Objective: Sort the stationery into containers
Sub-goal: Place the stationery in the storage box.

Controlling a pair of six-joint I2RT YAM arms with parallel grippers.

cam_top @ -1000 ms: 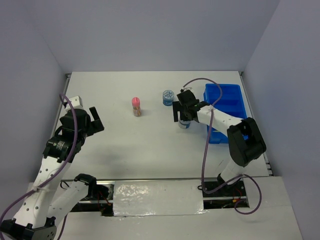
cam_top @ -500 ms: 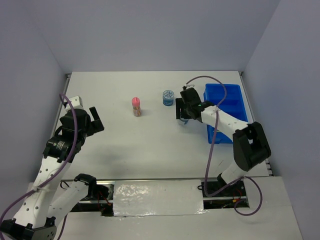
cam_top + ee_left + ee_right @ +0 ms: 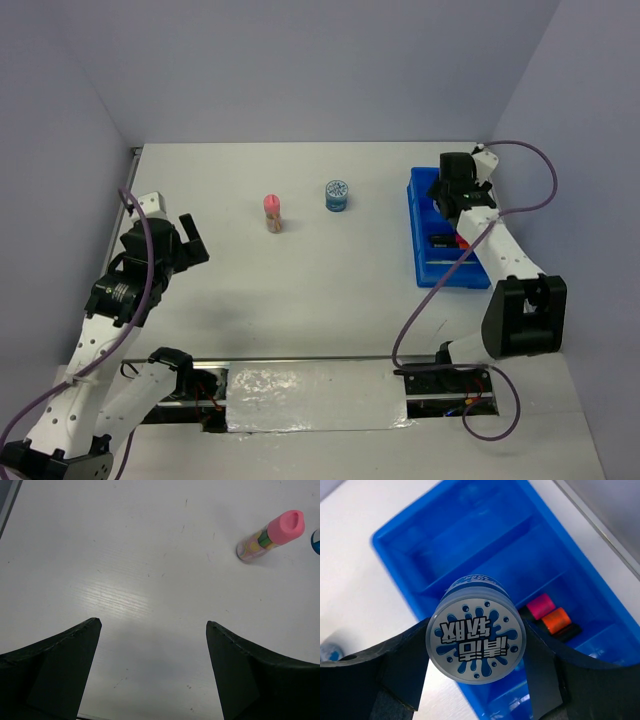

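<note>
Top: right gripper (image 3: 455, 188) over blue tray (image 3: 414, 235); spare tub (image 3: 337, 195), pink-topped tube (image 3: 272, 212) on table (image 3: 260, 290); left wrist: left gripper (image 3: 153, 624) spread, empty; right wrist: jaws clamped on held tub's (image 3: 476, 642) sides above tray; likely light, stiff, slick

Wide bare table (image 3: 300, 290) L of tray (image 3: 414, 235); only tube (image 3: 272, 212) & tub (image 3: 337, 195) mid-table.

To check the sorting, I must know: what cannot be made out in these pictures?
- Top view: the right hand and its arm cover part of the blue tray; its contents are too small to name.
- Right wrist view: the held tub hides the compartments below it.
- Left wrist view: the second tub is cut off by the right edge.
</note>
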